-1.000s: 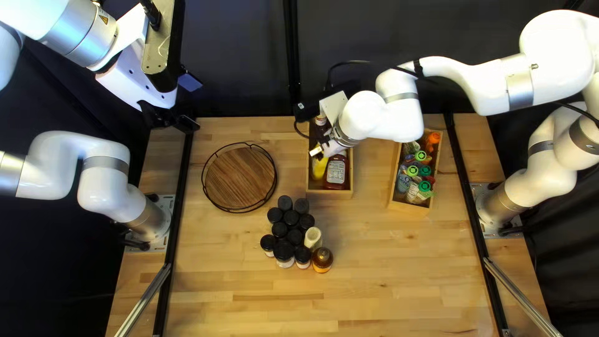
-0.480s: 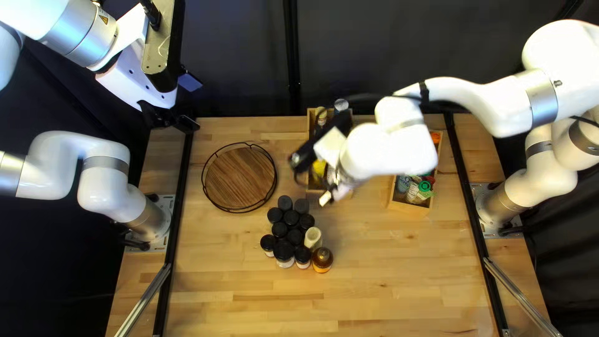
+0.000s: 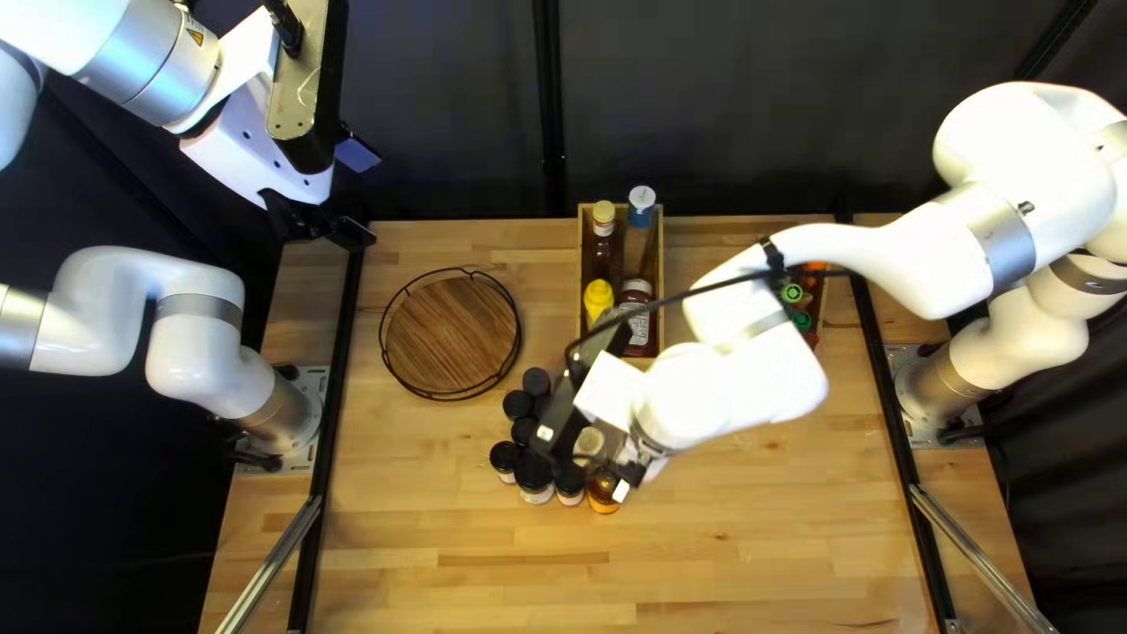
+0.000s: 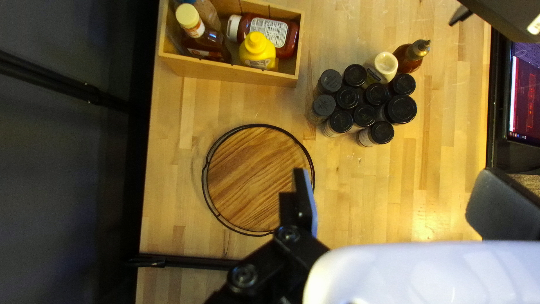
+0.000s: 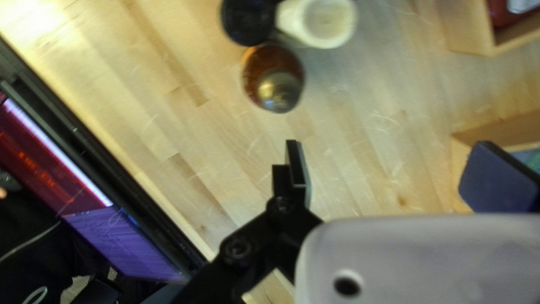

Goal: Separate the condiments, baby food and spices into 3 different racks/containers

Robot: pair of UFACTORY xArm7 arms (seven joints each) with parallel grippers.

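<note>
- At the top left view's right, my arm [image 3: 1021, 188] half-hides green-capped bottles [image 3: 802, 319].
- Lower centre: right gripper [image 3: 626, 476] released.
- Upper left: left gripper [image 3: 356, 194] released.
- Top: curtain [image 3: 728, 94] behind table [image 3: 763, 528].

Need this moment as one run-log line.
right tool: open, amber pointed-cap bottle ahead | left tool: open | light wooden crate: four capped bottles inside | black-lidded jars: clustered together

curtain [image 3: 728, 106]: dark, beyond far edge | table [image 3: 763, 528]: pale wood strips, glare patch | screen [image 4: 524, 95]: lit, by near edge
</note>
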